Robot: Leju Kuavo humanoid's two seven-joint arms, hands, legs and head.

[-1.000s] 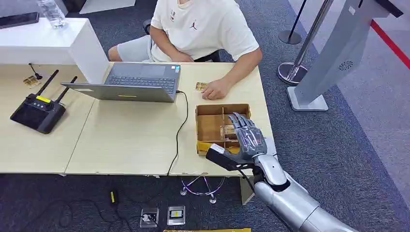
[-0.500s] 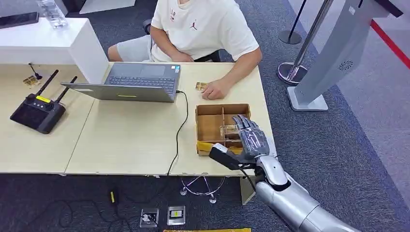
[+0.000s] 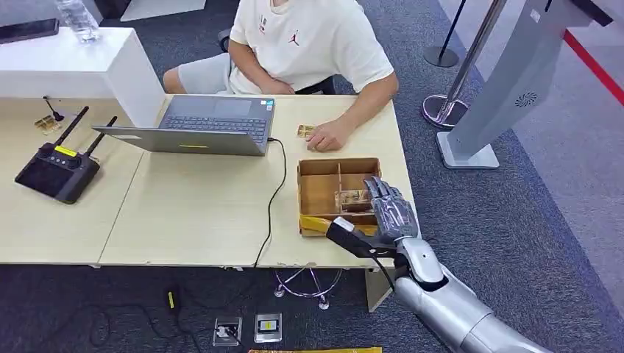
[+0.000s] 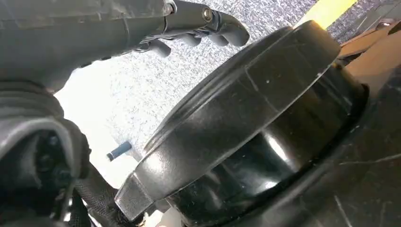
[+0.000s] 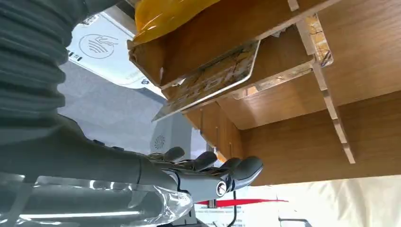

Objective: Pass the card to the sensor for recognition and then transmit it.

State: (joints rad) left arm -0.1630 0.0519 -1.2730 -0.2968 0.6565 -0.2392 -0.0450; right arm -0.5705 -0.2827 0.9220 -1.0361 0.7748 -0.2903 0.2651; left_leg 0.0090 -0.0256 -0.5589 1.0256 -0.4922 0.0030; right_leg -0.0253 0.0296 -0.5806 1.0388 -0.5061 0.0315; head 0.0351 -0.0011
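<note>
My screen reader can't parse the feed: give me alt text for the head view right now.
The robot's right hand hovers with fingers apart at the right edge of a compartmented cardboard box on a light wooden desk, beside a clear-cased card propped inside. Behind the box a seated person rests a hand on the desk beside an open laptop.

Tabletop [image 3: 184,213] was pale wood. Box [image 3: 315,193] was brown cardboard with a yellow strip along its near edge. Card [image 3: 352,197] was clear with gold print. Right hand [image 3: 390,213] was silver-grey. Laptop [image 3: 206,125] was grey, remote [image 3: 55,170] black, carpet [image 3: 515,220] dark blue-grey.
</note>
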